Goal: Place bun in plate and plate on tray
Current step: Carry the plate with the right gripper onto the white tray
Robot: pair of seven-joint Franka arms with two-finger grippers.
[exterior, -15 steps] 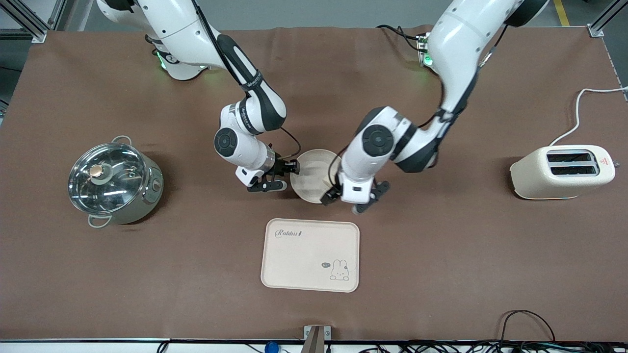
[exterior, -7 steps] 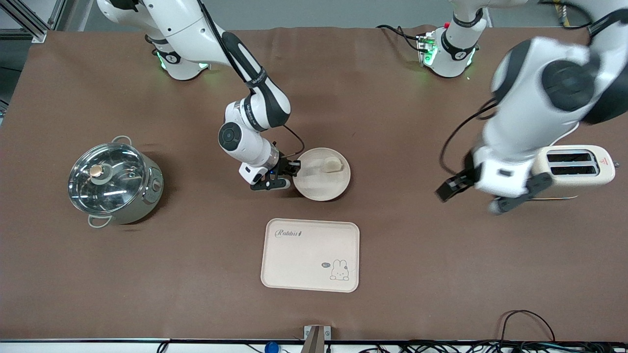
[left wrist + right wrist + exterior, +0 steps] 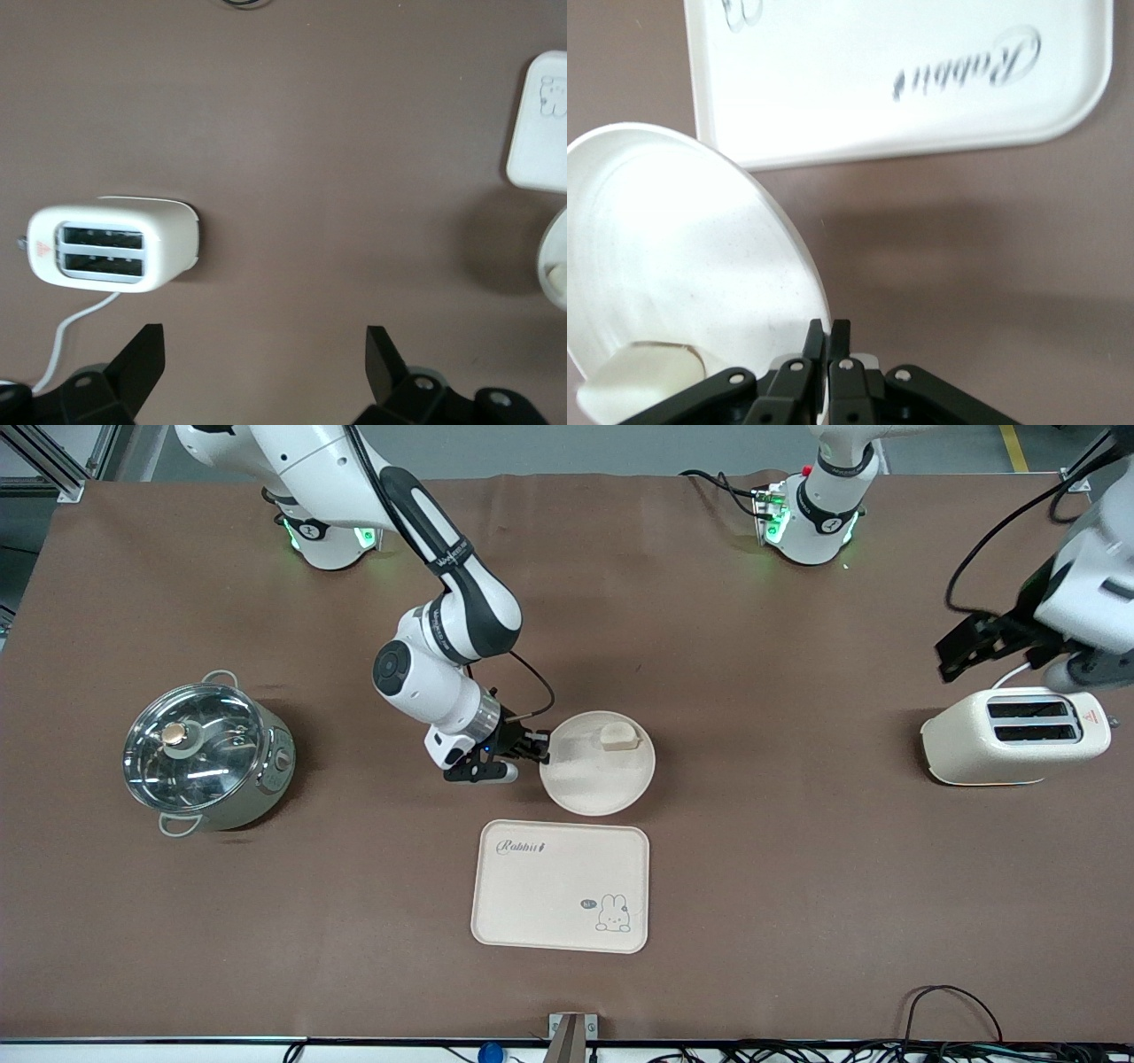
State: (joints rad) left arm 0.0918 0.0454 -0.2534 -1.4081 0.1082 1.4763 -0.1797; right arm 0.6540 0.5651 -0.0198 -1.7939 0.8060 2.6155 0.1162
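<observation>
The round cream plate [image 3: 595, 775] is held a little above the table, just farther from the front camera than the tray [image 3: 561, 886]. The pale bun [image 3: 619, 735] lies in the plate near its rim; it also shows in the right wrist view [image 3: 642, 367]. My right gripper [image 3: 538, 749] is shut on the plate's rim [image 3: 804, 270] at the edge toward the right arm's end. The tray with "Rabbit" lettering [image 3: 904, 71] lies empty. My left gripper [image 3: 1005, 651] is open and empty, up over the toaster [image 3: 1014, 735].
A steel pot with a glass lid [image 3: 205, 751] stands toward the right arm's end. The cream toaster [image 3: 111, 248] with its white cord stands toward the left arm's end. Cables run along the table's front edge.
The left arm swung away from the plate to over the toaster, leaving the bun in the plate. The right gripper has carried the plate by its rim toward the tray.
</observation>
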